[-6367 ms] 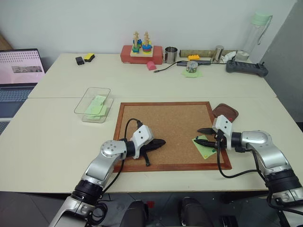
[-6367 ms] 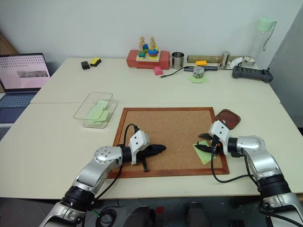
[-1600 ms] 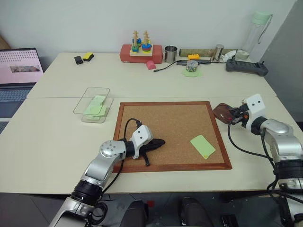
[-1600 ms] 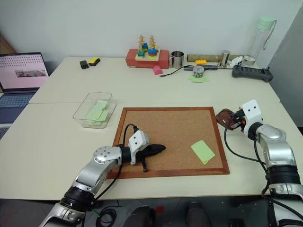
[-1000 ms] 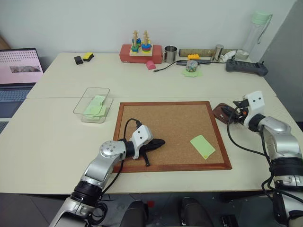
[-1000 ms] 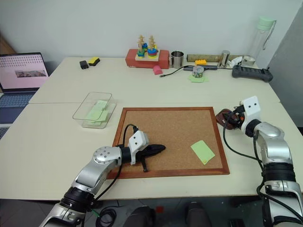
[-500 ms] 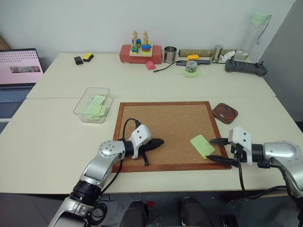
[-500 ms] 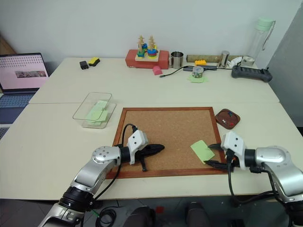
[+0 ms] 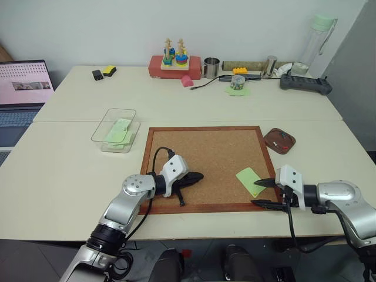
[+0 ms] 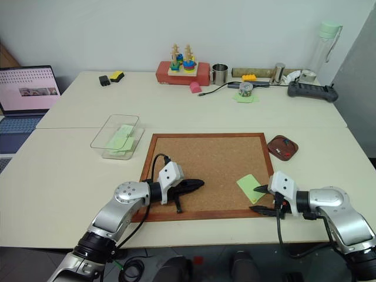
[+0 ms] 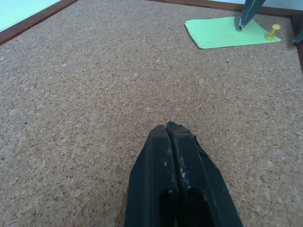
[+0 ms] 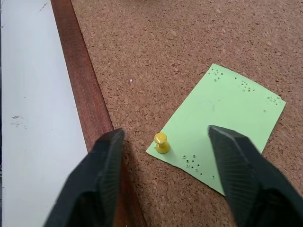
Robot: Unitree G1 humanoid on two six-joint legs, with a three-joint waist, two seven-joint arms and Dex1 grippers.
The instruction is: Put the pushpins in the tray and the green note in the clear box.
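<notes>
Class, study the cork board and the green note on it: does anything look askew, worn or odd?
The green note lies askew on the cork board, skewed to its frame and near the right edge. A yellow pushpin still pins one corner, and clusters of old pinholes dot the paper.

A large wood-framed cork board (image 9: pixel 205 158) is lying flat near the front of the pale surface (image 9: pixel 64 170). Along the far edge, a red block with coloured stacking rings (image 9: pixel 175 63), a metal cup (image 9: pixel 212 67) and a clear bottle with a pale-green cap (image 9: pixel 314 41) are standing. An open laptop (image 9: pixel 22 88) is sitting off to the left.
</notes>
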